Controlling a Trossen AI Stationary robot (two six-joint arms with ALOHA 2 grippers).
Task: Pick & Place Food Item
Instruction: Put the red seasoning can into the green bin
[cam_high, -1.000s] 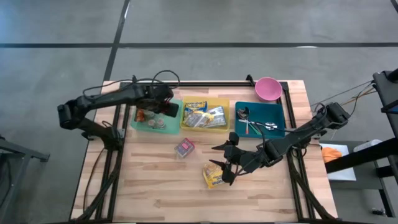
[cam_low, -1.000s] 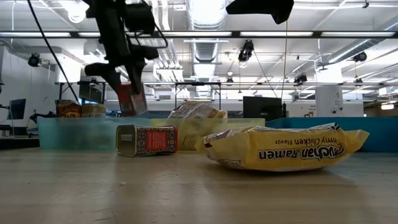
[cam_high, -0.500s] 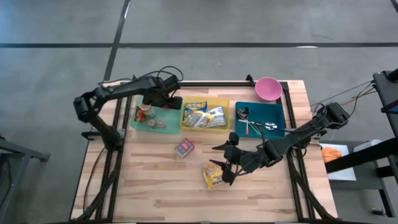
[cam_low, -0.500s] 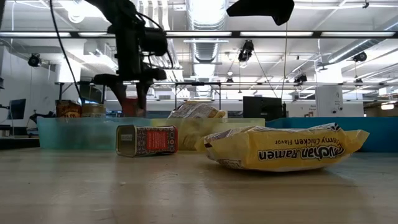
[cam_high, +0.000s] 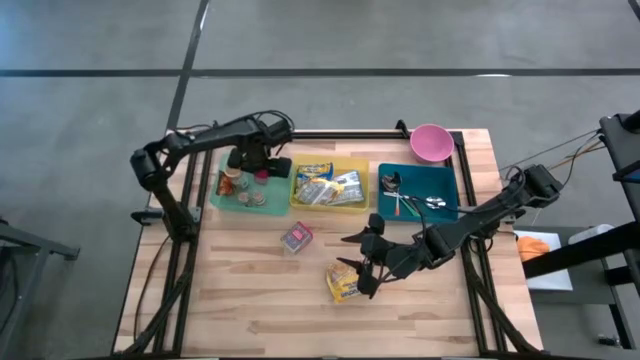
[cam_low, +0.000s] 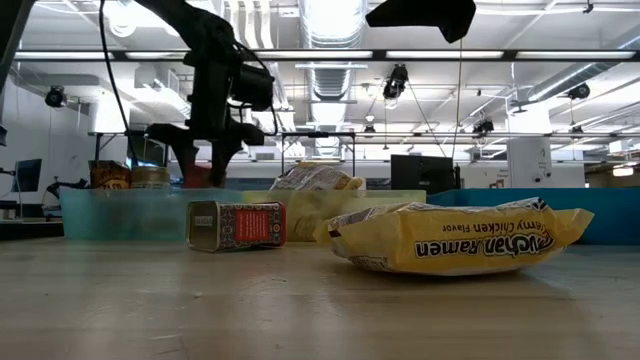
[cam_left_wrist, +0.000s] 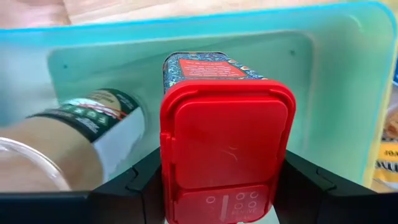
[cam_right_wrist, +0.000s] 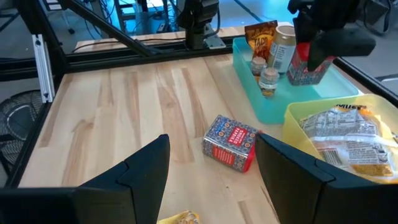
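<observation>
My left gripper (cam_high: 262, 161) hangs over the far right part of the teal bin (cam_high: 215, 200), shut on a patterned tin with a red lid (cam_left_wrist: 225, 149). The tin's lower end reaches down inside the bin (cam_left_wrist: 336, 93); whether it stands on the floor I cannot tell. A second patterned tin (cam_high: 297, 237) lies on its side on the table. A yellow ramen packet (cam_high: 342, 282) lies flat near the front, and my right gripper (cam_high: 364, 262) hovers open just right of it, touching nothing. My left gripper pinches the tin's red lid end (cam_left_wrist: 169, 155) between its two fingers (cam_left_wrist: 144, 186), one on each side of the lid. The fingers come from above, pointing down. The tin hangs upright below them, its body (cam_low: 197, 176) inside the bin behind the bin's wall.
Jars (cam_high: 247, 197) and an orange packet (cam_high: 228, 183) stand in the teal bin beside the held tin. The yellow bin (cam_high: 330, 205) holds food packets. Spoons lie in the blue tray (cam_high: 445, 180), and a pink bowl (cam_high: 431, 142) sits at the far right corner.
My left gripper has gone toward the table's far edge and down into the teal bin with the red-lidded tin. The tin, tilted before, now hangs upright and lower, behind the bin's wall. The arm's elbow has swung toward the right.
</observation>
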